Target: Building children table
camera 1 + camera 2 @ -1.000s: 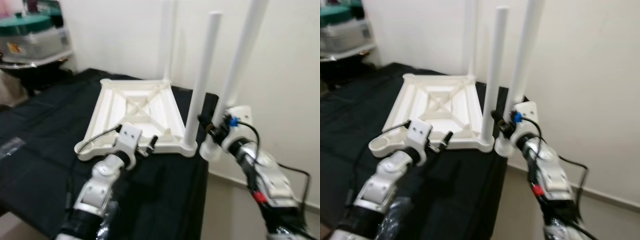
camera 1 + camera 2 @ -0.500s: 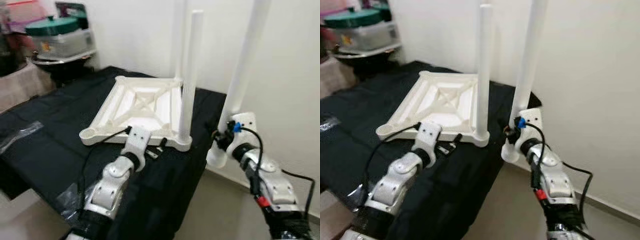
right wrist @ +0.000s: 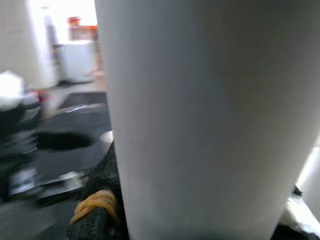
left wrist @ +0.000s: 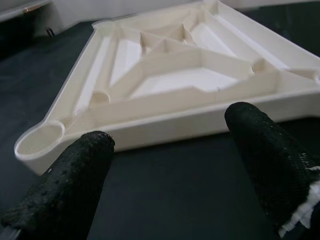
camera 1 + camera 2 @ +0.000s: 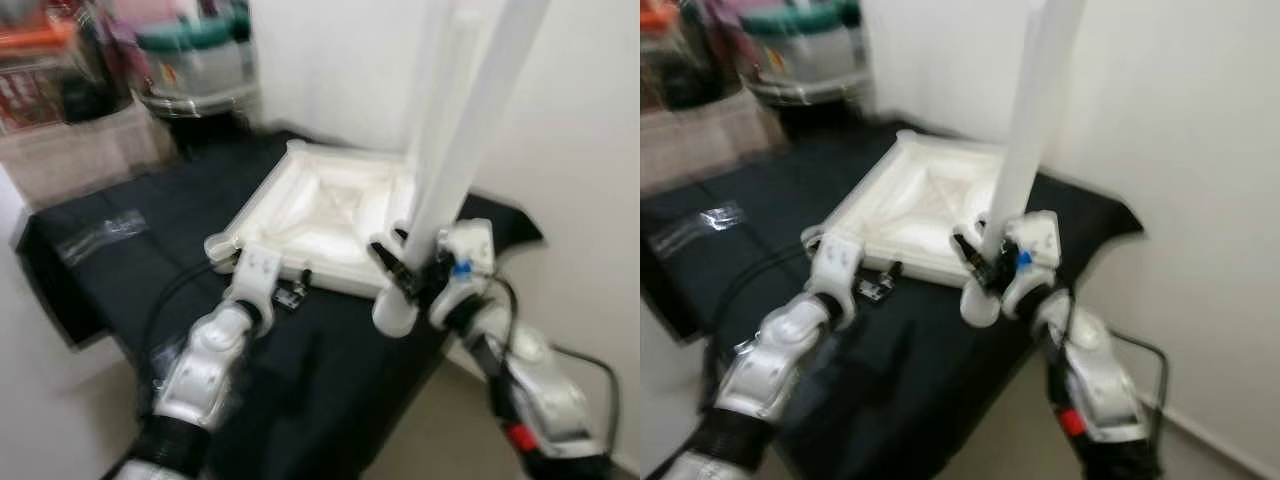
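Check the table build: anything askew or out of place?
Nothing looks damaged or spilled. The white tabletop lies upside down on the black cloth. The right gripper holds a white leg tilted, its base beside the tabletop's near edge rather than in a socket. The left gripper is open before an empty corner socket.

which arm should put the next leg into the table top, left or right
Right. Its pincer already grips a white leg upright beside the upturned table top. The left pincer is open and empty, just in front of the top's near edge, so it could steady the top.
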Robot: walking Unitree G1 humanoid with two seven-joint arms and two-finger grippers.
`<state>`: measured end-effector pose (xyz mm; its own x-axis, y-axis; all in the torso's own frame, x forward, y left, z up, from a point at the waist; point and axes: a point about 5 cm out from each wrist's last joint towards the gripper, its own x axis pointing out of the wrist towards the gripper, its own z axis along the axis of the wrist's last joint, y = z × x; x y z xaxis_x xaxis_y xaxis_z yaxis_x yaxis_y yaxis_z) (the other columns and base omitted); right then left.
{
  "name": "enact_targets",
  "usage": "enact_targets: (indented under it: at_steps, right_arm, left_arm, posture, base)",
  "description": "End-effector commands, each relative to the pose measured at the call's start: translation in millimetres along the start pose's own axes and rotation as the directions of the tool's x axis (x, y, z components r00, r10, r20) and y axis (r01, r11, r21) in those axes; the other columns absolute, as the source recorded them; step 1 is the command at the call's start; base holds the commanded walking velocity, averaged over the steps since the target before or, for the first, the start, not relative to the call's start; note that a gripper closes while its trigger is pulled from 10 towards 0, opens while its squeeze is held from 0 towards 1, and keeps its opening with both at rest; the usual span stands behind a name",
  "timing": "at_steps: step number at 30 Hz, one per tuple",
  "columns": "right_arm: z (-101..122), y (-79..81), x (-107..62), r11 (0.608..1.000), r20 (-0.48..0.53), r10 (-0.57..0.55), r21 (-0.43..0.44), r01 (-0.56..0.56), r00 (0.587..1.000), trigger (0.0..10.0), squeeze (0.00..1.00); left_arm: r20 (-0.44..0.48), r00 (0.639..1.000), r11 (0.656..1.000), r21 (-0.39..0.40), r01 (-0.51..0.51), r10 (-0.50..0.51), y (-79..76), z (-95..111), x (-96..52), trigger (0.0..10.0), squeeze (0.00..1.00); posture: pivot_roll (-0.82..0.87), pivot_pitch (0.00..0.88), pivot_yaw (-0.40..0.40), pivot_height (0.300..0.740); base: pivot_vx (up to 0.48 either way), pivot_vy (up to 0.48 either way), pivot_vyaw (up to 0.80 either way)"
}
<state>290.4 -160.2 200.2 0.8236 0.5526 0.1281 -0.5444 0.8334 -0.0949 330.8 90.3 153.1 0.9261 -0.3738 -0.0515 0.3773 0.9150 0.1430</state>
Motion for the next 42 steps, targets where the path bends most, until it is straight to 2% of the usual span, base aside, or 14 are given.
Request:
enact_targets:
  at_steps: [1,6,7,8,10,12,13,14,18,20,24,30,39,42]
  right_arm:
    - [1.9,4.2,0.8,1.000,0.001,0.030,0.002,-0.030,1.000,0.0,0.00]
    - [2.8,2.9,2.7,1.000,0.001,-0.001,0.002,0.001,1.000,0.0,0.00]
    - [3.0,-1.6,5.4,0.999,0.006,-0.053,0.006,0.053,0.999,0.0,0.00]
    - [3.0,-1.6,5.4,0.999,0.006,-0.053,0.006,0.053,0.999,0.0,0.00]
    - [1.6,-14.1,11.6,0.979,0.004,-0.196,0.052,0.195,0.981,0.0,0.00]
    - [0.7,-16.5,12.4,0.972,-0.002,-0.223,0.070,0.223,0.975,0.0,0.00]
    - [-0.5,-17.0,13.5,0.971,-0.008,-0.229,0.072,0.229,0.973,1.0,0.00]
    - [-0.7,-15.5,14.3,0.972,-0.008,-0.223,0.077,0.223,0.975,0.0,0.00]
    - [-0.4,-12.1,15.7,0.976,-0.004,-0.205,0.079,0.205,0.979,0.0,0.00]
    - [-0.4,-9.4,17.3,0.982,-0.008,-0.185,0.041,0.185,0.983,0.0,0.00]
    - [-2.9,-7.7,20.0,0.984,-0.020,-0.175,0.026,0.176,0.984,0.0,0.00]
    - [-5.5,-6.3,27.3,0.982,-0.031,-0.184,0.031,0.185,0.983,0.0,0.00]
    - [-5.6,-9.8,29.7,0.973,-0.033,-0.223,0.056,0.224,0.974,0.0,0.00]
    - [-8.2,-9.2,29.4,0.971,-0.040,-0.229,0.060,0.231,0.973,0.0,0.00]
  left_arm:
    - [-0.023,1.000,1.000,0.017,-0.008,0.009,2.1,-4.6,-1.3,10.0,0.00]
    - [-0.024,0.999,1.000,0.016,-0.021,0.022,2.3,-3.9,0.1,10.0,0.00]
    - [-0.023,0.999,0.999,0.015,-0.031,0.031,3.4,-3.5,0.4,10.0,0.00]
    - [-0.023,0.999,0.999,0.015,-0.031,0.031,3.4,-3.5,0.4,10.0,0.00]
    - [-0.024,0.998,0.999,0.017,-0.050,0.051,5.6,-3.2,1.2,10.0,0.00]
    - [-0.025,0.998,0.998,0.018,-0.053,0.053,5.9,-3.3,1.3,10.0,0.00]
    - [-0.026,0.998,0.998,0.018,-0.056,0.056,6.0,-3.3,1.5,10.0,0.00]
    - [-0.025,0.998,0.998,0.018,-0.059,0.060,6.0,-3.2,1.7,10.0,0.00]
    - [-0.024,0.998,0.998,0.020,-0.065,0.066,5.9,-3.1,1.9,10.0,0.00]
    - [-0.026,0.997,0.997,0.025,-0.070,0.071,6.2,-3.1,1.9,10.0,0.00]
    - [-0.032,0.996,0.996,0.025,-0.082,0.082,7.4,-4.5,2.2,10.0,0.00]
    - [-0.032,0.994,0.995,0.023,-0.099,0.100,9.8,-3.9,3.1,10.0,0.00]
    - [-0.033,0.993,0.994,0.020,-0.112,0.112,10.9,-4.4,2.9,10.0,0.00]
    - [-0.027,0.992,0.993,0.013,-0.119,0.120,11.4,-4.1,3.2,10.0,0.00]
  posture:
    - [0.02,0.000,-0.046,0.740]
    - [0.02,0.000,-0.049,0.740]
    - [0.02,0.000,-0.049,0.740]
    - [0.02,0.000,-0.049,0.740]
    - [0.02,0.000,-0.052,0.740]
    - [0.02,0.000,-0.052,0.740]
    - [0.02,0.000,-0.053,0.740]
    - [0.03,0.000,-0.055,0.740]
    - [0.03,0.000,-0.058,0.740]
    - [0.03,0.000,-0.058,0.740]
    - [0.04,0.000,-0.067,0.740]
    - [0.04,0.000,-0.069,0.740]
    - [0.05,0.000,-0.077,0.740]
    - [0.05,0.000,-0.074,0.740]
  base:
    - [0.000,0.000,0.80]
    - [0.000,0.000,0.80]
    - [0.000,0.000,0.80]
    - [0.000,0.000,0.80]
    - [0.000,0.000,0.33]
    - [0.000,0.000,0.00]
    - [0.000,0.000,0.00]
    - [0.000,0.000,0.00]
    - [0.000,0.000,0.00]
    - [0.000,-0.266,0.00]
    - [0.000,-0.363,0.60]
    - [0.000,-0.476,0.80]
    - [0.000,-0.380,0.00]
    - [0.000,0.000,0.00]
